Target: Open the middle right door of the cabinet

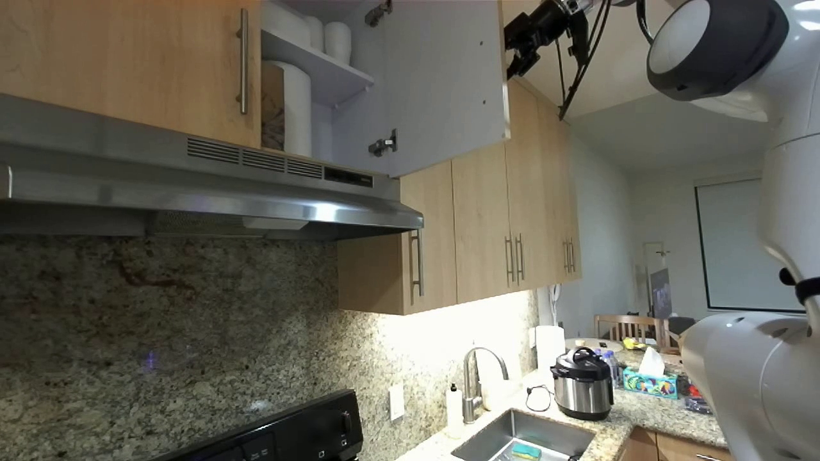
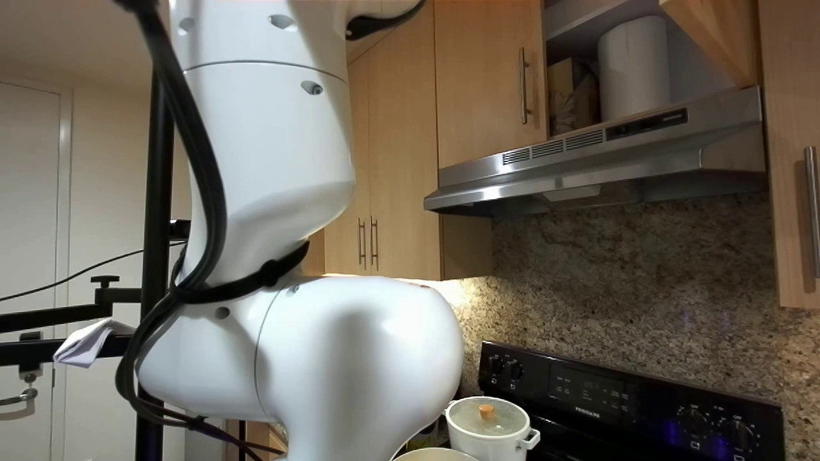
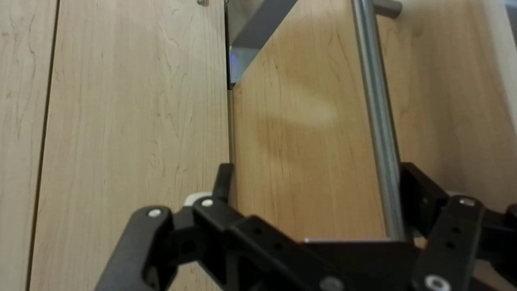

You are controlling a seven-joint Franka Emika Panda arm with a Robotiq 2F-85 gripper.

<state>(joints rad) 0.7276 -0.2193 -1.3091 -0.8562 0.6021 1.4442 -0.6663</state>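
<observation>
Tool (image 3: 317, 173) straddles the open middle right door's (image 3: 315, 141) handle (image 3: 379, 117).

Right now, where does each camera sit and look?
Wrist view: behind the open hand, visible at bottom, facing the middle right door.
Exterior view: lower than the hood, looking along the cabinet; hand and arm at right.
Exterior view: also lower than the hood, facing the stove; arm at left.
Both exterior views: hood, cabinet, arm.

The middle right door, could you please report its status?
Gripper open, bar handle seen between its fingers. Middle right door swung open. Range hood below, apparently not blocking.
</observation>
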